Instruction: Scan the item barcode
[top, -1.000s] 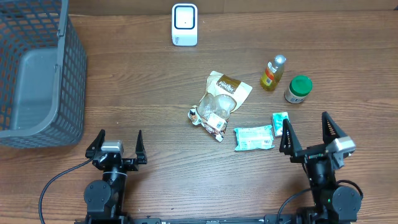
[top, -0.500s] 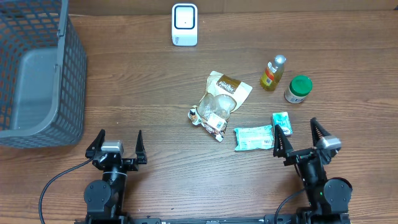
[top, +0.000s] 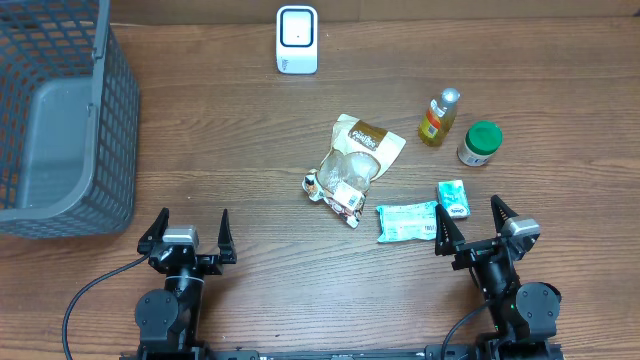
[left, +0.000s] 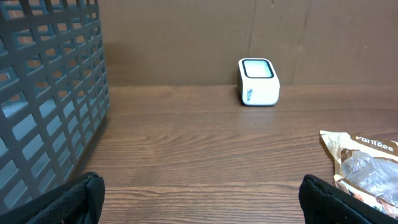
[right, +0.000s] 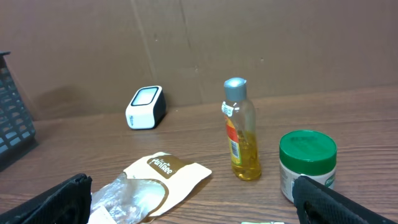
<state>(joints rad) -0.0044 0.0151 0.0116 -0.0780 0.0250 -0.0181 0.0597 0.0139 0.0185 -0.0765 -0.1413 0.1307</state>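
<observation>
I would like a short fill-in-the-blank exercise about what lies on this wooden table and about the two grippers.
The small jar beside the yellow oil bottle with a silver cap has a ___ lid. The grey plastic mesh basket stands on the robot's ___ side. The left gripper and the right gripper both have their jaws ___.
Missing words: green; left; open.

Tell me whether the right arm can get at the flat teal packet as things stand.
Probably yes. The right gripper is open and is well above the table. Nothing lies on the packet, and only the small teal box sits close by.
</observation>
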